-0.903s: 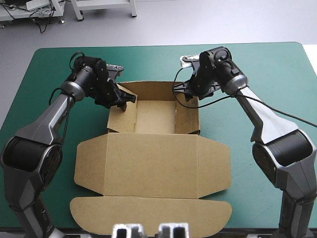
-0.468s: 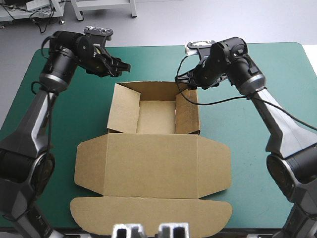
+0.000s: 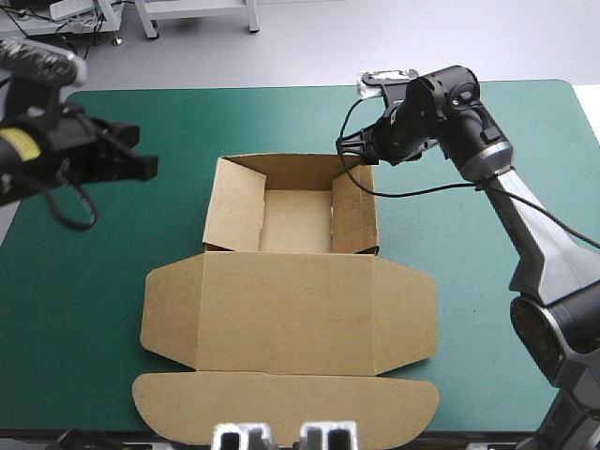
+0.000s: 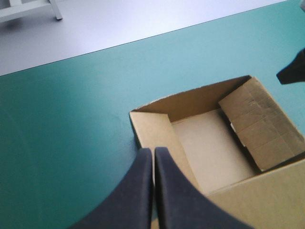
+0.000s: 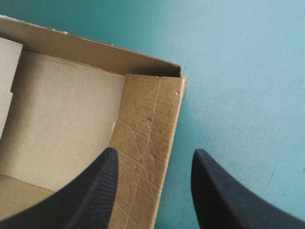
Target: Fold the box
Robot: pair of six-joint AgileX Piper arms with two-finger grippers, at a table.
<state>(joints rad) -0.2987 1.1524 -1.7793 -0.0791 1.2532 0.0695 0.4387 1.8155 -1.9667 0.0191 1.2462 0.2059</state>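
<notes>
Walls of the box [image 3: 291, 309] stand raised in the middle of the table [image 3: 469, 281], with the lid flat toward the near edge. The right gripper [image 5: 155, 152] hangs spread-fingered over the right wall's far corner, probably to press it. The left gripper [image 4: 153, 151], fingers together, is held high, clear of the work.

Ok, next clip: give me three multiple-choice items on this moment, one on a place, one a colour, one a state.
1. Where is the right pincer?
A) above the box's right wall, near its far corner
B) on the flat lid
C) beyond the table's left edge

2. What colour is the table cover?
A) red
B) teal-green
C) white

3. How are the left pincer's fingers?
A) wide apart
B) clamped on the box
C) shut, holding nothing

Answers: 1 A, its open fingers frame that wall; 2 B, seen all around the box; 3 C, they meet in one arch.
</notes>
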